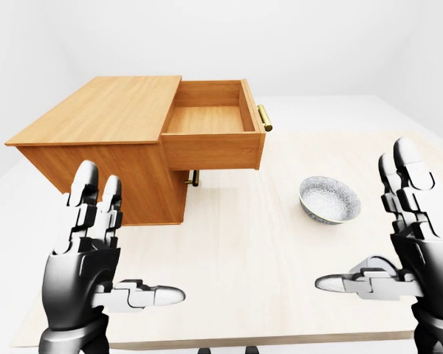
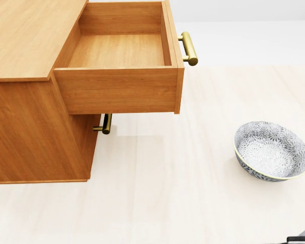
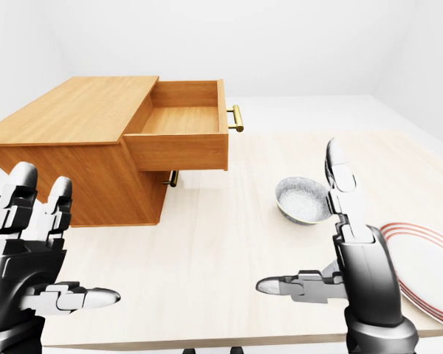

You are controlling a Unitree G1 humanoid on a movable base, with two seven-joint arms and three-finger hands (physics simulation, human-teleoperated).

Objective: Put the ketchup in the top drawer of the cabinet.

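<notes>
No ketchup shows in any view. The wooden cabinet [image 1: 96, 110] stands at the upper left of the table [image 1: 244, 251]. Its top drawer [image 2: 117, 51] is pulled out and holds nothing; its brass handle [image 2: 189, 48] points right. A lower drawer handle [image 2: 107, 123] shows beneath it. My left hand [image 1: 133, 236] hovers open at the bottom left of the left-eye view, fingers up and thumb out. On the bottom right my right hand [image 1: 362, 217] is open in the same way. Both hands hold nothing.
A patterned grey bowl [image 2: 272, 150] sits on the table right of the cabinet, just beyond my right hand. A white plate with red rings [image 3: 428, 269] lies at the table's right edge, partly behind my right arm.
</notes>
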